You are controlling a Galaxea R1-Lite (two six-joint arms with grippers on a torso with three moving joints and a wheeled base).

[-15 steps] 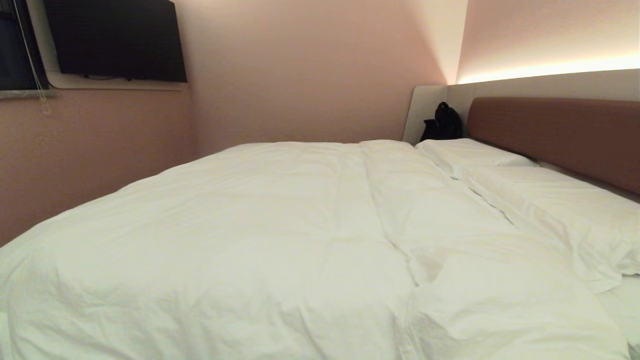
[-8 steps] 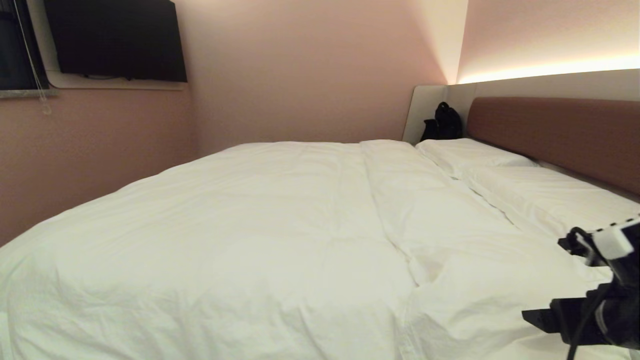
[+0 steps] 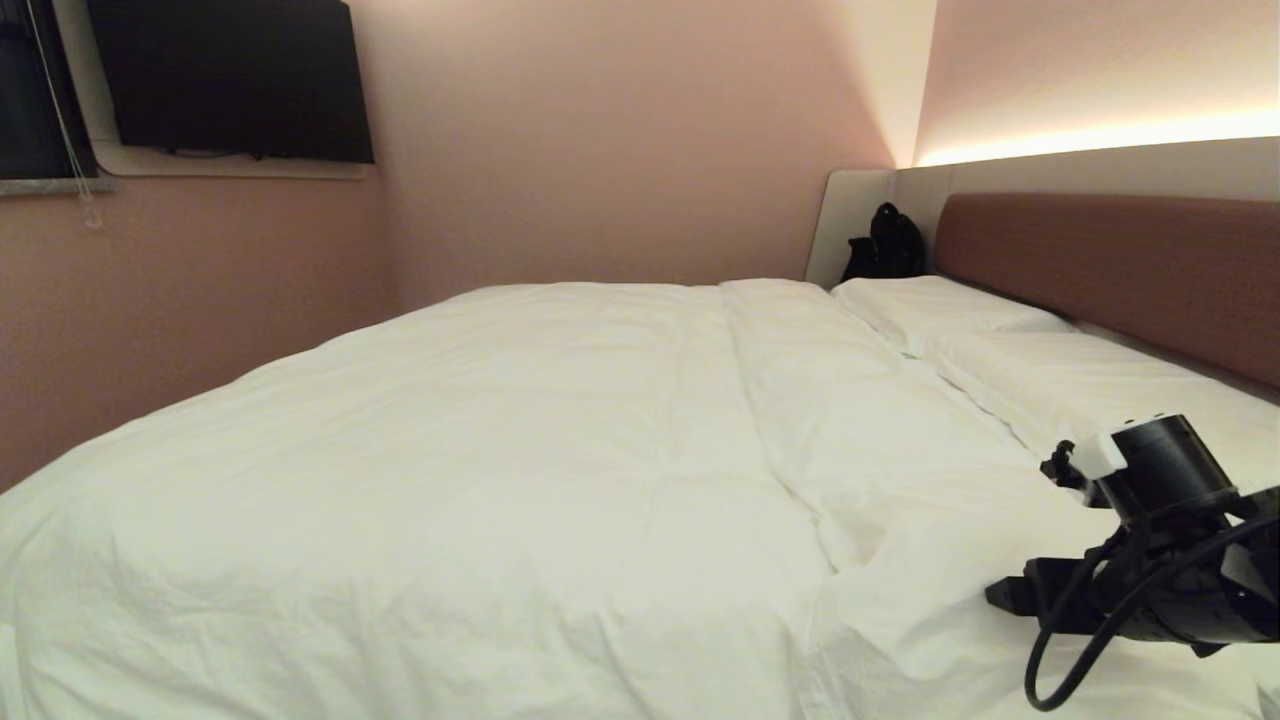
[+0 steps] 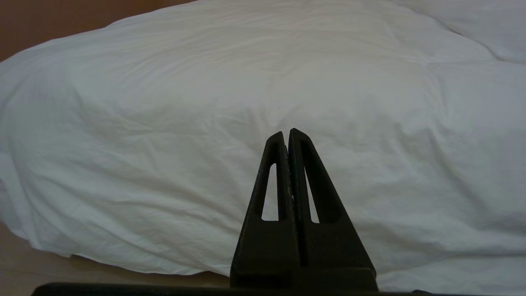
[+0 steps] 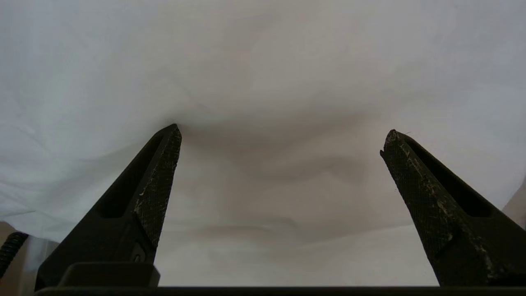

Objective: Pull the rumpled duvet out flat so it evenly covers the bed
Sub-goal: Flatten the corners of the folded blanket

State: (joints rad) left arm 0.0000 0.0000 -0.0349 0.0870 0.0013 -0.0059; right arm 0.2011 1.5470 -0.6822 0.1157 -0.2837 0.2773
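I see the duvet (image 3: 560, 470) spread over the bed (image 3: 1110, 270), creased, with a folded-back flap (image 3: 960, 560) near the pillows (image 3: 1080, 390) below the headboard. My right gripper (image 5: 280, 137) is over that flap at the headboard end, fingers (image 5: 164, 172) wide apart, holding nothing. My left gripper (image 4: 287, 133) hangs beside the duvet's draped edge, fingers pressed together, empty.

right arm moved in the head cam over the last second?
Yes. The right gripper, jaws open, has come into view from the lower right and pushed leftward over the duvet, away from the headboard, which has stayed put.
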